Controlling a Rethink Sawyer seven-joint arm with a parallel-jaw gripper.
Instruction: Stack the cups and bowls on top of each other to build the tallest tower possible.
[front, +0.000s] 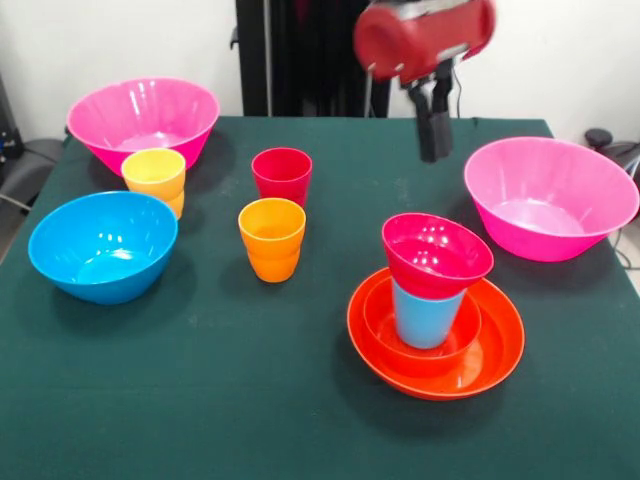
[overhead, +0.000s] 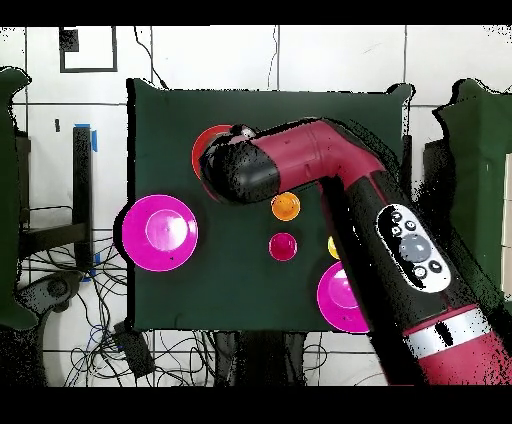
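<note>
A wide shallow orange bowl (front: 502, 345) sits at the front right with a small orange bowl (front: 377, 312) nested in it. In that stands a blue cup (front: 425, 318), and a crimson bowl (front: 437, 255) rests tilted on the cup's top. My gripper (front: 433, 122) hangs high behind this stack, nearly closed, holding nothing. Loose on the cloth are a red cup (front: 282, 174), an orange cup (front: 272, 238) and a yellow cup (front: 155, 178). A blue bowl (front: 103, 245) is at the left, with one large pink bowl (front: 143, 118) at the back left and another pink bowl (front: 550, 197) at the right. Overhead, my arm covers the stack and the gripper.
The green cloth-covered table (front: 200, 400) ends close to the right pink bowl and the blue bowl. In the overhead view the orange cup (overhead: 285, 207), red cup (overhead: 283, 246) and a pink bowl (overhead: 160, 231) show beside the arm (overhead: 330, 165). Cables lie on the floor around the table.
</note>
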